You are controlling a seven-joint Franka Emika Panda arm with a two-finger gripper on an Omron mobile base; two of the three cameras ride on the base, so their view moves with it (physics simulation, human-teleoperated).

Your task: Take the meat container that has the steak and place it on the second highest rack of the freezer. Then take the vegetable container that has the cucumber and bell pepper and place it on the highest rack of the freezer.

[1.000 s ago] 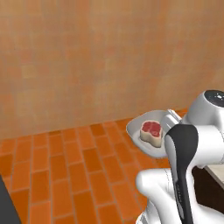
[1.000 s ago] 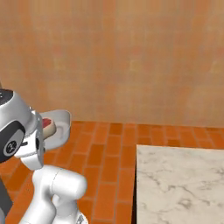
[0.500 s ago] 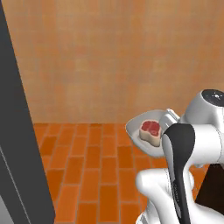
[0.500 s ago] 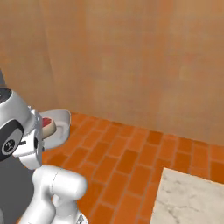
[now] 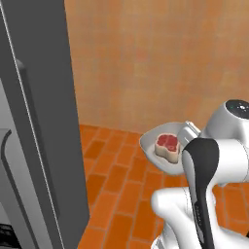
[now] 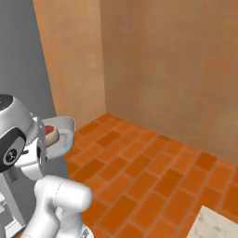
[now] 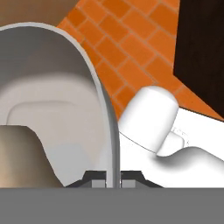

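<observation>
Freezer way off to the gripper's left, grey door panel with a long bar handle, filling that whole side of the left base view. Same grey slab behind the arm in the right base view.

Moving right: meat container held up off the brick floor, pretty much level, rim pinched in the gripper. Steak sitting inside, just ahead of the fingers, pink-red with a pale fat edge. Also peeking out past the arm in the right base view.

Hand view: jaws clamped tight on the tray's thin edge, 1 tip on each side of the wall. Tan blob at lower left looks like the steak, can't say for sure.

Plain orange wall off to the right.
</observation>
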